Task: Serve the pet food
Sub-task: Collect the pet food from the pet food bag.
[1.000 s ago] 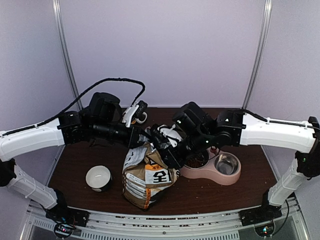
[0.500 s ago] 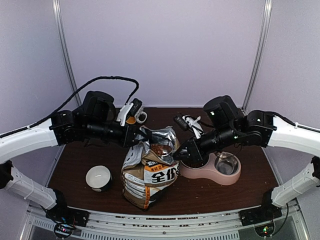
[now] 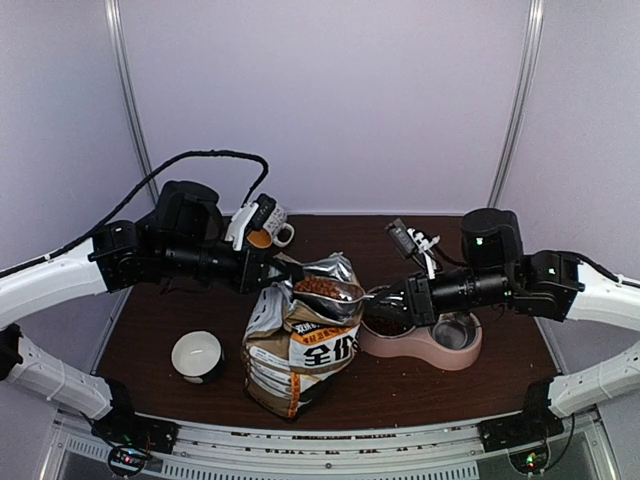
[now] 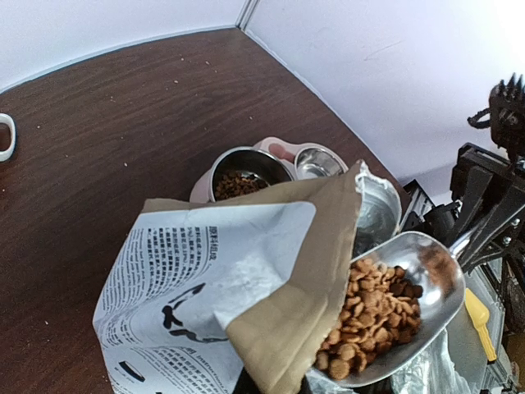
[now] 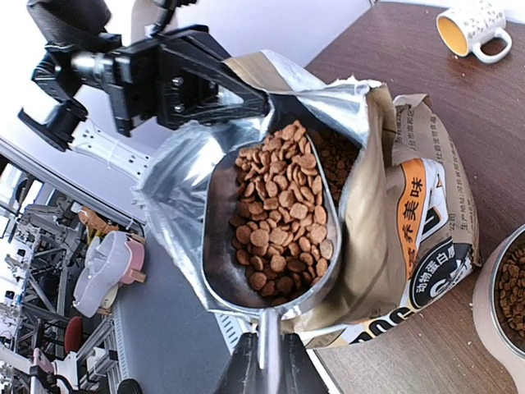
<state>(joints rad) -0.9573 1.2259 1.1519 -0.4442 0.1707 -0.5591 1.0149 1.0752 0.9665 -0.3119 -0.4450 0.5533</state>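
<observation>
On the overhead camera, the left fingers (image 3: 280,268) are pinched shut on the top rim of the pet-food bag (image 3: 300,355). The bag stands at 6 o'clock on the table (image 3: 160,320). My right fingers (image 3: 398,298) reach in from 3 o'clock, clamped on the handle of a metal scoop (image 3: 340,294). Its bowl lies in the bag's open mouth, heaped with kibble (image 3: 318,286). The pink double bowl (image 3: 420,352) sits at 4 o'clock, near the bag; its left cup holds more kibble, and its right steel cup (image 3: 452,330) shines bare. A white bowl (image 3: 197,355) is at 8 o'clock and a mug (image 3: 272,236) at 10 o'clock.

On the left wrist camera, the bag (image 4: 205,271) fills the lower half. The scoop (image 4: 431,275) is at 4 o'clock with kibble (image 4: 369,316) piled toward its near end. The double bowl (image 4: 283,149) lies at 12 o'clock beyond the bag. I can't make out my own fingers here.

On the right wrist camera, the right fingers (image 5: 267,365) at 6 o'clock are closed on the scoop's handle. The scoop (image 5: 217,213) is full of kibble (image 5: 279,213), with more loose inside the bag (image 5: 418,222). At 11 o'clock the left fingers (image 5: 225,90) grip the foil rim. The mug (image 5: 472,29) is at 1 o'clock.
</observation>
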